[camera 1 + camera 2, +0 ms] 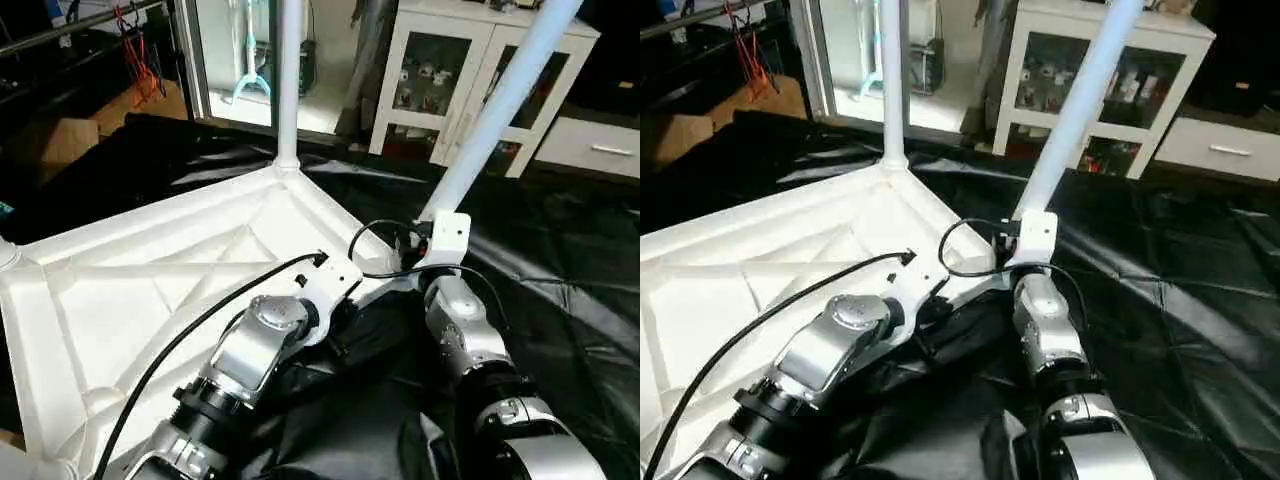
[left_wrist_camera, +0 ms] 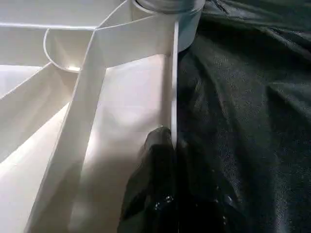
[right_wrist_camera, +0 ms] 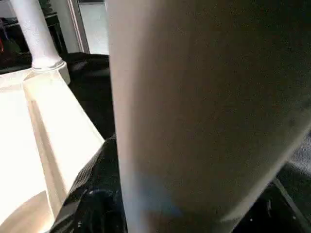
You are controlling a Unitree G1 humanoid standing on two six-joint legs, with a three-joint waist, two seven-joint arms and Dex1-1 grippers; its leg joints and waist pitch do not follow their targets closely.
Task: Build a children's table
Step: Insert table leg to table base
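Underneath everything, a black sheet (image 1: pixel 560 250) covers the floor, with a white glass-door cabinet (image 1: pixel 450 70) behind. Upside down on it lies the tabletop (image 1: pixel 150 290), one leg (image 1: pixel 288 80) upright. The right gripper (image 1: pixel 440 225) clasps a tilted leg (image 1: pixel 500 110); the left gripper (image 2: pixel 167 145) is closed at the tabletop's rim.

I'm seeing the white tabletop (image 1: pixel 150 290) lying ribbed side up at nine o'clock, one leg (image 1: pixel 287 80) standing upright in its twelve o'clock corner, another leg (image 1: pixel 505 100) leaning toward two o'clock.
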